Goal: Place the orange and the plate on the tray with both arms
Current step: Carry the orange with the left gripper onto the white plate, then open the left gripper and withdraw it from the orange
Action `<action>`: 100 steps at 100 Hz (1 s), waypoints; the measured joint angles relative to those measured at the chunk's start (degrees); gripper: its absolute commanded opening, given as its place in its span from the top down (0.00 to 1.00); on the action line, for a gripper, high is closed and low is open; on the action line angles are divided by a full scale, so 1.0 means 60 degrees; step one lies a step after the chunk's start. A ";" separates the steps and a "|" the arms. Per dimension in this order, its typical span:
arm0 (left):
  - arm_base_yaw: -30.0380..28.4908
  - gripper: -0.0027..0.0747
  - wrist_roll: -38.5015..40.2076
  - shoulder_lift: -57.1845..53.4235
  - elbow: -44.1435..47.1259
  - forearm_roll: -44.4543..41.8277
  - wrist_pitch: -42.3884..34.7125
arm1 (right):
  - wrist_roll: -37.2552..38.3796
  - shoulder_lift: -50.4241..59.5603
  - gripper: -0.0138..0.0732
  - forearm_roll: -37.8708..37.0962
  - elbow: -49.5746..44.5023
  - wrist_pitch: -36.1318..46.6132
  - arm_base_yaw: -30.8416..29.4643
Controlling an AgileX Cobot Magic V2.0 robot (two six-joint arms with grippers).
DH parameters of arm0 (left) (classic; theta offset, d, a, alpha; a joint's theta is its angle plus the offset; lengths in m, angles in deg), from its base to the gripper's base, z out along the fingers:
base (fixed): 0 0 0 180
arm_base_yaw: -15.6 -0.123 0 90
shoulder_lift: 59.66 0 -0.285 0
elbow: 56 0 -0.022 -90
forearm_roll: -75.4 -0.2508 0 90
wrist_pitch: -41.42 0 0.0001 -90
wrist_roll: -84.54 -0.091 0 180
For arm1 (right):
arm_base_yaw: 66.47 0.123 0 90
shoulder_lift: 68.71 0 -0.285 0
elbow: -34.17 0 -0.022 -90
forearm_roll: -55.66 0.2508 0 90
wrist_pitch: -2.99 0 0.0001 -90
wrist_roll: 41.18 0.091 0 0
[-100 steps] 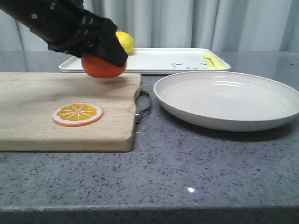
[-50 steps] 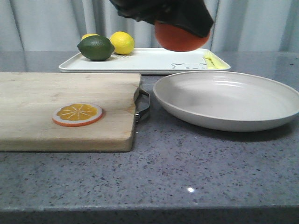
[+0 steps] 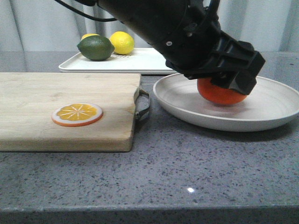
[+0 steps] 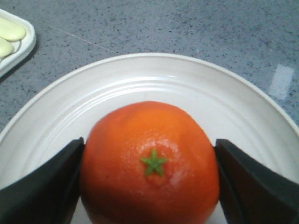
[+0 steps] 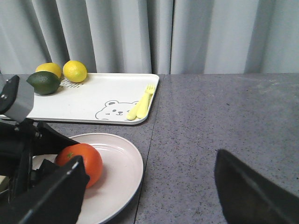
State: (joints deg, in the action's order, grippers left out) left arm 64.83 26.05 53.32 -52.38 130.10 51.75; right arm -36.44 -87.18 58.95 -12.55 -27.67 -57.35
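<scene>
The orange (image 3: 218,94) with a green stem mark is low inside the off-white plate (image 3: 266,114), on the table's right side. My left gripper (image 3: 229,80) is shut on it, one black finger on each side, as the left wrist view shows (image 4: 149,182). I cannot tell whether the orange rests on the plate. The white tray (image 3: 145,60) with the bear drawing lies behind the plate. My right gripper (image 5: 149,196) is open and empty, to the right of the plate (image 5: 121,172) over bare counter; it is out of the front view.
A wooden cutting board (image 3: 56,88) with an orange slice disc (image 3: 77,114) lies at the left. An avocado (image 3: 96,47) and two lemons (image 3: 122,42) sit at the tray's left end, yellow cutlery (image 5: 140,105) at its right end. Grey curtains hang behind.
My left arm carried the orange from above the cutting board to the right, past the tray, and lowered it into the plate.
</scene>
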 measured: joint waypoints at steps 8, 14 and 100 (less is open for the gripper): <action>0.0000 0.66 0.0000 0.0064 -0.0004 0.0013 0.0000 | 0.0000 0.0000 0.18 0.0000 0.0000 -0.0045 0.0000; 0.0000 0.66 0.0000 0.0064 -0.0004 0.0013 0.0039 | 0.0000 0.0000 0.18 0.0000 0.0000 -0.0044 0.0000; 0.0000 0.11 -0.0025 -0.1034 0.0146 0.0013 -0.0483 | 0.0000 0.0000 0.18 0.0000 0.0000 -0.0044 0.0000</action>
State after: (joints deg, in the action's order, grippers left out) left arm 64.83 25.90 47.12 -51.50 130.18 48.85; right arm -36.44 -87.18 58.95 -12.55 -27.93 -57.35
